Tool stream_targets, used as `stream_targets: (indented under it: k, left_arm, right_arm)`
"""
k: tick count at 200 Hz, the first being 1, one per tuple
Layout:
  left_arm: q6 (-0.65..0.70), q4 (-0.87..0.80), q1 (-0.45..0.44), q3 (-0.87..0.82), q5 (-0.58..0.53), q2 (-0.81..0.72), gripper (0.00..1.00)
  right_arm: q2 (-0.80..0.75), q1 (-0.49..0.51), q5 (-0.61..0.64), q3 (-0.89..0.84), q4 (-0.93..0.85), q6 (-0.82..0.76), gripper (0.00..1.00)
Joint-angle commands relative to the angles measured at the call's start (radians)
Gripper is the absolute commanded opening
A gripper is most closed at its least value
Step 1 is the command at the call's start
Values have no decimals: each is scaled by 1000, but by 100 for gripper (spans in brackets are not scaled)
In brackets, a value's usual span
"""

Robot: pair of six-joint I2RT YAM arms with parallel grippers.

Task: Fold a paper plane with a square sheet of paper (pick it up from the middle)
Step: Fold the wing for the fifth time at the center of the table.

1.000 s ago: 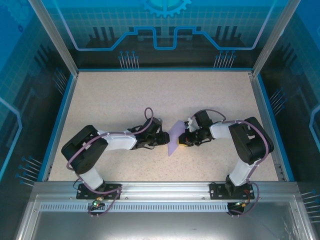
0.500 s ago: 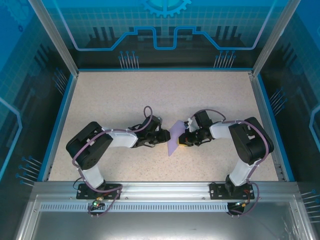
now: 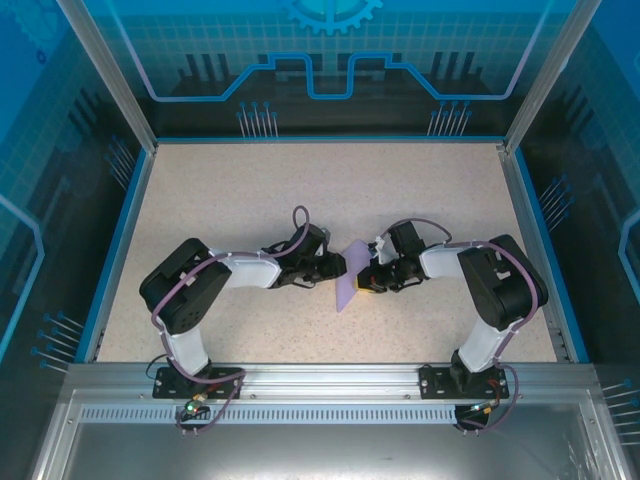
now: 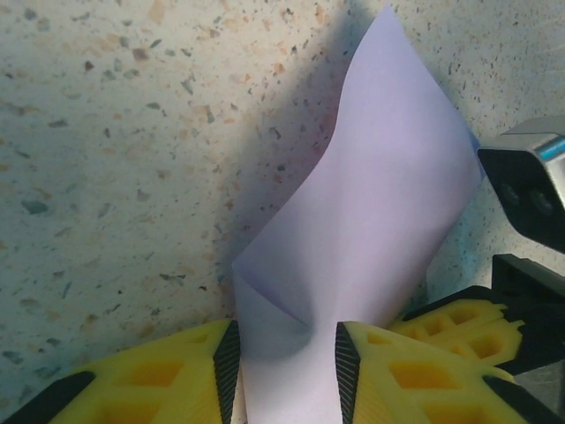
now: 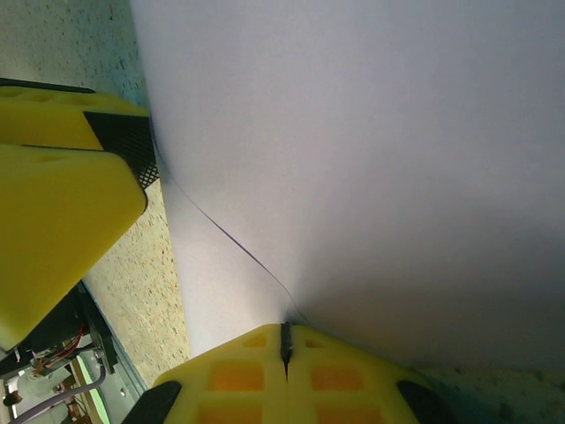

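Just left of the square sheet of paper (image 3: 350, 275), the left end effector (image 4: 284, 344) stands partly open, its 2 yellow fingers (image 4: 177, 380) on either side of the sheet's near corner with a gap showing. The lavender sheet, curved and creased, stands up near the middle of the speckled tabletop (image 3: 300, 190). Just right of the sheet, the right end effector (image 5: 284, 340) is closed tight, pinching its edge.
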Motion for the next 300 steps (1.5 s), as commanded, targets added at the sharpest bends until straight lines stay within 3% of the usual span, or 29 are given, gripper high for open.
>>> stream_targets:
  k: [1,64,158,234,300]
  left_arm:
    - [38,-40,4,31,19,-6,37]
    - [34,-42,5,13,33,-79,40]
    - [27,-41,17,47,117,-56,41]
    - [95,-148,-4,61,83,-38,17]
    - [209,-353,-22,156,-74,-3,12]
  right_arm:
    - [35,7,141,-48,-90,-23,0]
    - [49,-7,133,-60,-70,-31,0]
    - [67,-28,100,-78,-26,-27,0]
    - [51,-45,91,-79,-24,-26,0]
    - [-5,-46,92,-69,-56,-30,0]
